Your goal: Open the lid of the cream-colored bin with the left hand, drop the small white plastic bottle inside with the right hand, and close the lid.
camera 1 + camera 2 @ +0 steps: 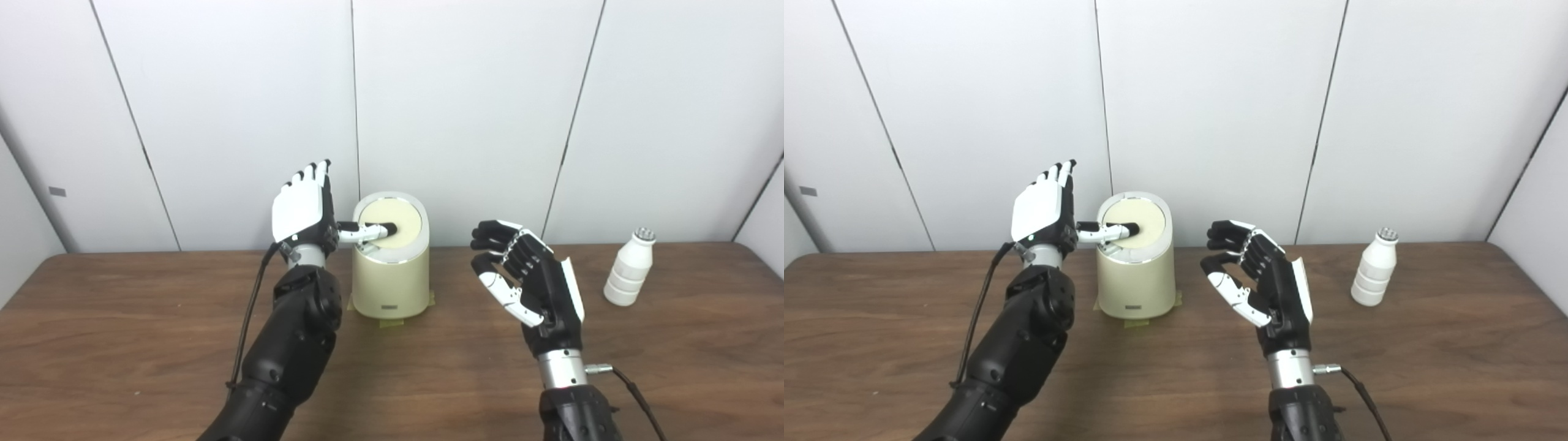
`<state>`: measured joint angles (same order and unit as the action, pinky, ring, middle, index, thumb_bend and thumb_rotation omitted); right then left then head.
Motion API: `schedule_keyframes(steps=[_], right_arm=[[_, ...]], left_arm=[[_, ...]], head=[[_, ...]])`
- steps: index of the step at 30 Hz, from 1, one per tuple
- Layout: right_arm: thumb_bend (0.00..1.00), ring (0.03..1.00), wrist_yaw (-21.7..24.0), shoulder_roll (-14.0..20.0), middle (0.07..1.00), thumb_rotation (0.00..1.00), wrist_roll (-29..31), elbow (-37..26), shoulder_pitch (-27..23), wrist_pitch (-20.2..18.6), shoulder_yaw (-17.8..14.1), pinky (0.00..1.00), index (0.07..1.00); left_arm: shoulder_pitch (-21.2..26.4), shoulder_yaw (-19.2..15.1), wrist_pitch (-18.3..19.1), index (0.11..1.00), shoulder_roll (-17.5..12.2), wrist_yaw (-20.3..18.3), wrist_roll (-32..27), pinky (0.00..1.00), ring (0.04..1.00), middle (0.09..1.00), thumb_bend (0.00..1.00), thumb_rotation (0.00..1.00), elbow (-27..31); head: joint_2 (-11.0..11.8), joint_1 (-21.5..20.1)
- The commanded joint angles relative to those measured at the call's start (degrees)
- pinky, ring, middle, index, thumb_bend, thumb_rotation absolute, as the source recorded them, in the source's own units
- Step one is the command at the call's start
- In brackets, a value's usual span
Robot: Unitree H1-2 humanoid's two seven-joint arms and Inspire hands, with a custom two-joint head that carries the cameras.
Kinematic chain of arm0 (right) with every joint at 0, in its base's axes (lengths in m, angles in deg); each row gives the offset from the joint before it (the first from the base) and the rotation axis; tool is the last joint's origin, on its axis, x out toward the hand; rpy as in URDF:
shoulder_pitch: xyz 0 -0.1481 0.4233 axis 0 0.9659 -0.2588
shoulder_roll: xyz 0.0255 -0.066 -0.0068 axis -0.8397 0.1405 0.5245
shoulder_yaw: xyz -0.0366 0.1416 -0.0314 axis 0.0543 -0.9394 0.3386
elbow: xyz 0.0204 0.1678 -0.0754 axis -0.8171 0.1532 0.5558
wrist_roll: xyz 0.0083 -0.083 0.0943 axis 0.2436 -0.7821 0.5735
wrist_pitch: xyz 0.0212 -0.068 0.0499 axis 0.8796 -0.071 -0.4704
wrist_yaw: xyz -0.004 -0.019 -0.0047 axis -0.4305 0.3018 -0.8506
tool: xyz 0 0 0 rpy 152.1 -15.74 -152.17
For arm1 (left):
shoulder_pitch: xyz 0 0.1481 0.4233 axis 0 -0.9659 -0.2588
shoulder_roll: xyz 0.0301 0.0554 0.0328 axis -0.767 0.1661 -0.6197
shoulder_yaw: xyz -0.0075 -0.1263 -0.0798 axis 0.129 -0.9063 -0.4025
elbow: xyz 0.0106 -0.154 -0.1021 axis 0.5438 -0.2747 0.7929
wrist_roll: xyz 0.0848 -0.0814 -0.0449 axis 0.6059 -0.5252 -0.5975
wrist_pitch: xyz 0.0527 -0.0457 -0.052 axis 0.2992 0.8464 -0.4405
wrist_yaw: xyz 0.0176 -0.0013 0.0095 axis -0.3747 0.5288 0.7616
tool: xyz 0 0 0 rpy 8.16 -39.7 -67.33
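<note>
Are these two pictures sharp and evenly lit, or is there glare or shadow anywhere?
Left eye view: even soft light, faint sheen on the table, bin sharp. Right eye view: same, bottle crisp, only weak shadows beneath things.

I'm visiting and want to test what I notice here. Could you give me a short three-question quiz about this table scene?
1. True or false: the lid of the bin is closed.
2. Where does the bottle stand? A) inside the bin B) on the table, right of the right hand C) in the left hand
3. Fill in: the left hand's thumb reaches over the ____.

Key: 1 true; 2 B; 3 lid. The bottle stands upright and apart from the right hand, which holds nothing.
</note>
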<state>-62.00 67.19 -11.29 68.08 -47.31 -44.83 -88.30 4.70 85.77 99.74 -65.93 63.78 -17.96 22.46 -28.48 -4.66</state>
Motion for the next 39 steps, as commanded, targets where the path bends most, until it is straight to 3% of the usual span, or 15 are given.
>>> schedule_keyframes(steps=[1, 3, 7, 13, 19, 21, 26, 33, 39], right_arm=[[0.33, 0.641, -0.05, -0.17, 0.661, 0.30, -0.16, -2.01, -2.26, 0.70, 0.20, 0.55, 0.637], [0.32, 0.641, -0.04, -0.20, 0.660, 0.29, -0.14, -1.87, -2.28, 0.72, 0.18, 0.55, 0.636], [0.33, 0.646, 0.00, -0.20, 0.661, 0.29, 0.12, -1.44, -2.38, 0.68, 0.12, 0.55, 0.638], [0.32, 0.644, -0.13, -0.09, 0.661, 0.31, -0.41, -1.38, -2.31, 0.50, 0.15, 0.55, 0.638], [0.32, 0.648, -0.27, -0.07, 0.664, 0.31, -0.05, -0.74, -2.33, 1.31, -0.15, 0.56, 0.647], [0.32, 0.645, -0.44, -0.06, 0.662, 0.32, -0.08, -0.48, -2.41, 1.64, -0.31, 0.56, 0.647], [0.31, 0.646, -0.33, 0.18, 0.664, 0.33, -0.08, -0.30, -2.49, 1.69, -0.33, 0.55, 0.644], [0.32, 0.649, -0.06, 0.32, 0.666, 0.31, 0.55, -0.24, -2.61, 1.32, -0.31, 0.56, 0.645], [0.33, 0.649, -0.34, 0.96, 0.666, 0.30, 0.94, 0.32, -3.00, 1.83, -1.10, 0.56, 0.643]], left_arm=[[0.78, -1.70, 0.73, 1.000, 0.27, 0.78, -2.15, 1.00, 1.000, 1.000, 0.71, 0.87, 0.67], [0.49, -3.40, 0.27, 1.000, 0.96, 1.28, -5.23, 1.00, 1.000, 1.000, 0.73, 0.97, 2.13], [0.08, -9.86, -2.21, 1.000, 2.78, -0.76, -16.41, 1.00, 1.000, 1.000, 0.71, 1.00, 4.92], [-2.03, -15.75, -14.75, 1.000, 4.20, -0.55, -30.29, 0.95, 1.000, 1.000, 0.69, 1.00, 6.12], [-5.51, -17.45, -24.32, 0.952, 5.61, -0.25, -37.76, 0.96, 0.974, 0.969, 0.61, 1.00, 12.17], [-7.02, -17.78, -27.92, 0.894, 5.86, -0.84, -40.37, 0.88, 0.913, 0.906, 0.49, 1.00, 14.87], [-11.70, -19.17, -32.32, 0.783, 5.63, -4.61, -48.82, 0.74, 0.806, 0.794, 0.41, 1.00, 23.20], [-19.70, -19.67, -33.01, 0.750, 4.17, -7.64, -53.82, 0.68, 0.770, 0.779, 0.28, 0.62, 32.55], [-26.39, -19.70, -35.66, 0.751, 3.05, -8.14, -53.79, 0.69, 0.769, 0.775, 0.28, 0.57, 35.84]], head=[[-0.08, -0.05], [-0.03, 0.05], [0.06, 0.00], [-0.02, -0.06], [-0.12, -0.28], [-0.12, -0.28], [0.37, -0.31], [0.74, -0.01], [1.02, 0.00]])
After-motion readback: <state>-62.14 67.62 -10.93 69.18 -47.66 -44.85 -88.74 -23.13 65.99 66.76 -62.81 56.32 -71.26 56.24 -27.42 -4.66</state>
